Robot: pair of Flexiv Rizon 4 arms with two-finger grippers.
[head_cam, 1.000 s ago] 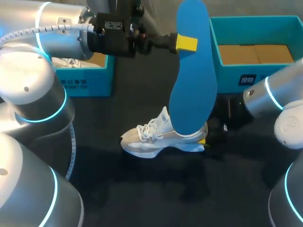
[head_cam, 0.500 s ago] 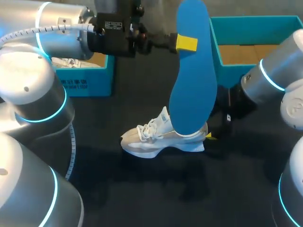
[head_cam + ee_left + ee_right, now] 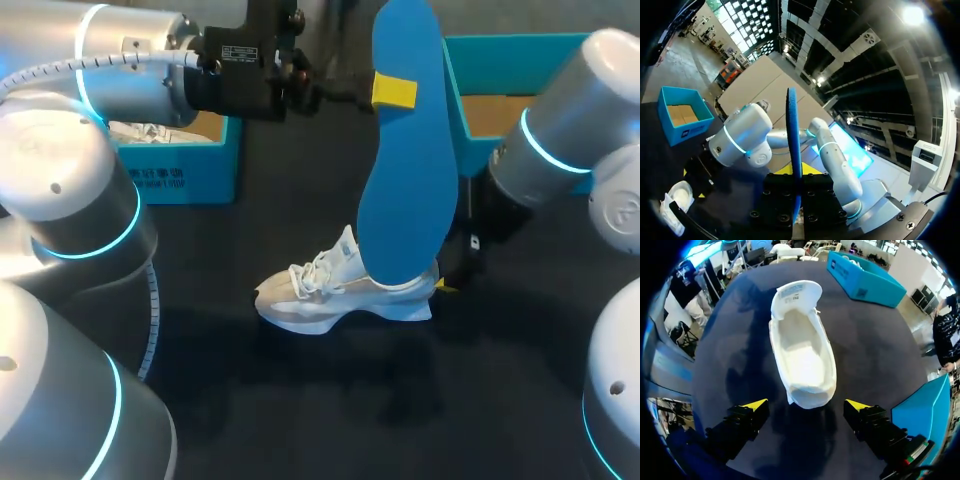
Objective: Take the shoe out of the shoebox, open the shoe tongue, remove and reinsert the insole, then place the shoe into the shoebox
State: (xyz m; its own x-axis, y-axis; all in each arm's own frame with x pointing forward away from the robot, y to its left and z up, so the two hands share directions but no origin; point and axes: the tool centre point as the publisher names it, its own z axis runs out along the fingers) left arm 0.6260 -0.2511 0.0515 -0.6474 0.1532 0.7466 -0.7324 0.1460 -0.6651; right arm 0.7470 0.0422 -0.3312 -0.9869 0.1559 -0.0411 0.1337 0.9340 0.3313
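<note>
Gripping the blue insole [image 3: 408, 190] tight, the left tool [image 3: 392, 92] holds it up on end in the air. The right tool [image 3: 806, 405] sits low over the bench [image 3: 865, 340], its fingers spread wide. The white shoe [image 3: 802, 347] lies just ahead of it, heel nearest, not touched.

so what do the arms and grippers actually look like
Both arms, left arm and right arm, are rounded silver-grey segments with glowing cyan rings at the joints. A white ribbed cable runs along the left one to a black wrist block with a white label. The left gripper and right gripper have black fingers with bright yellow tips.
</note>
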